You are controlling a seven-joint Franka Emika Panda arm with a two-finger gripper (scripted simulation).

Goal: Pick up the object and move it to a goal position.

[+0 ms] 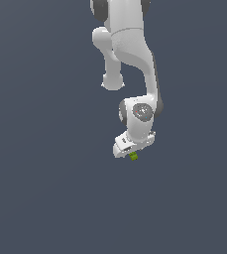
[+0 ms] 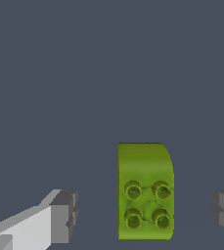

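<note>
The object (image 2: pixel 145 190) is a lime-green blocky piece with darker green studs on top, lying on the flat grey surface. In the wrist view it lies between my two grey fingertips (image 2: pixel 64 215), with a clear gap on each side. My gripper (image 2: pixel 145 212) is open and touches nothing. In the exterior view the object (image 1: pixel 134 157) shows as a tiny green speck just below the white gripper (image 1: pixel 130 153), whose fingers are mostly hidden by the hand.
The white arm (image 1: pixel 132 59) reaches down from the top of the exterior view. The plain dark grey surface (image 1: pixel 45 188) spreads all around; no other objects show.
</note>
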